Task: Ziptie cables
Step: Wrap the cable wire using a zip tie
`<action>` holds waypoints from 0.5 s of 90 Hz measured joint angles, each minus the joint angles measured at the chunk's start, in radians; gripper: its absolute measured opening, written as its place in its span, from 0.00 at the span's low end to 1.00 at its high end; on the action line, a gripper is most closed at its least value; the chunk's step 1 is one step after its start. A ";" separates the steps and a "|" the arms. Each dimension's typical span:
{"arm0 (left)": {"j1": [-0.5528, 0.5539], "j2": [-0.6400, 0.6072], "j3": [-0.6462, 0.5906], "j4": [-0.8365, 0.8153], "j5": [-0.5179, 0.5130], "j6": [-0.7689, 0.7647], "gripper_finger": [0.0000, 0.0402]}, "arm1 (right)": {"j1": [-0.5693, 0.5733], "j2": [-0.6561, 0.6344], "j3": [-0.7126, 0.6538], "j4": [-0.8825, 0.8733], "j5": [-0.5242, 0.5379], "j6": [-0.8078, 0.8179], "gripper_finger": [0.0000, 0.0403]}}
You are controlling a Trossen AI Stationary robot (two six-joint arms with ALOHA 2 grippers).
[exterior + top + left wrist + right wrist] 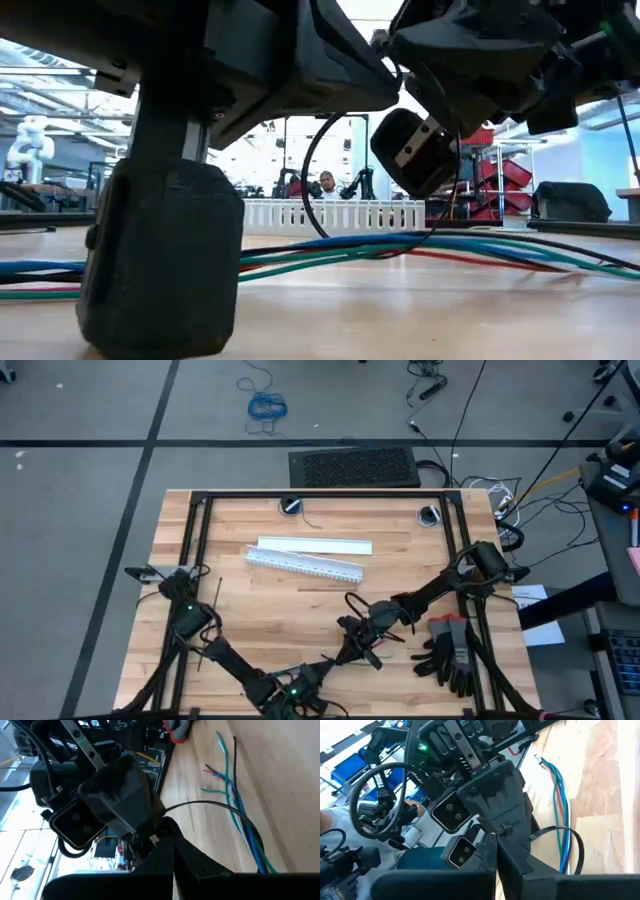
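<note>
The cables (235, 805), thin blue, green and reddish wires, lie flat on the wooden table near its front middle; they also show in the low view (420, 245). A black ziptie (210, 805) is bent into a loop (312, 170) that dips to the cables; whether it passes under them, I cannot tell. My left gripper (335, 658) and my right gripper (358, 640) meet tip to tip just above the table, both shut at the ziptie's ends. My left gripper is shut on one end of the ziptie, where the strap (167, 811) leaves the meeting fingertips. Its fingers come in low from the table's near left. The exact spot is hidden by both grippers' fingers. The loop stands up from the cables. My right gripper is shut on the ziptie close to its small head (507, 828). The strap (540, 832) runs out beside its fingers and curves round to the cables. Its fingers slant down from the table's far right. The left gripper's fingers partly cover the spot.
A white slotted duct (305, 563) and a white strip (315, 545) lie toward the far middle. Black and grey gloves (450, 650) sit at the near right. Black frame bars (196, 530) border the table. A thin black strip (217, 593) lies near the left arm.
</note>
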 joint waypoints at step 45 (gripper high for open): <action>-0.001 0.000 0.000 -0.006 -0.052 -0.061 0.00 | 0.020 0.002 -0.002 -0.079 0.021 -0.034 0.10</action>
